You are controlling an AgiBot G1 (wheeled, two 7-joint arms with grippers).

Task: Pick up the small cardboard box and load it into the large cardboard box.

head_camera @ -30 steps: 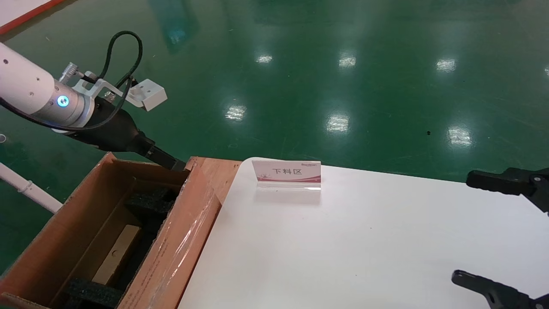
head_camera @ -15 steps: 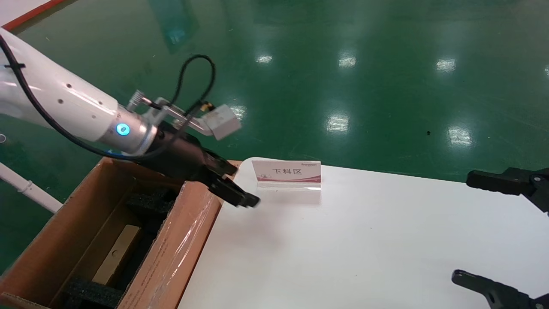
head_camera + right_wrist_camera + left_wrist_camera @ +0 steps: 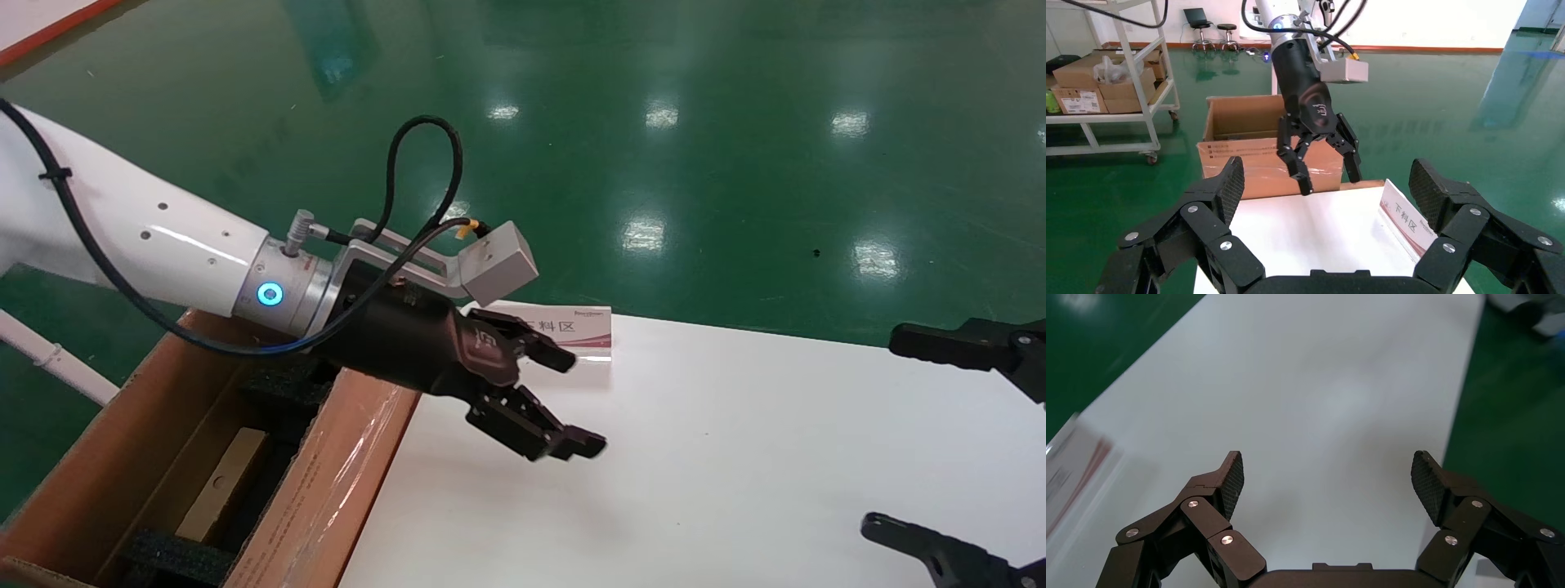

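Observation:
The large cardboard box (image 3: 327, 482) stands at the left of the white table (image 3: 695, 457), its flaps up and one flap taped. The small cardboard box (image 3: 222, 486) lies flat inside it between black foam pads (image 3: 286, 384). My left gripper (image 3: 568, 400) is open and empty, out over the table just right of the large box's taped flap. It also shows in the right wrist view (image 3: 1324, 165), in front of the large box (image 3: 1254, 153). My right gripper (image 3: 887, 437) is open and empty at the table's right edge.
A small sign with black Chinese characters (image 3: 584, 331) stands at the table's far edge, partly behind the left gripper. Green floor lies around the table. A shelf cart with cartons (image 3: 1101, 86) stands far behind the large box.
My left arm has swung right from the far corner of the large box, out over the table. Its gripper is empty and now spread wide. The small box and the right gripper have not moved.

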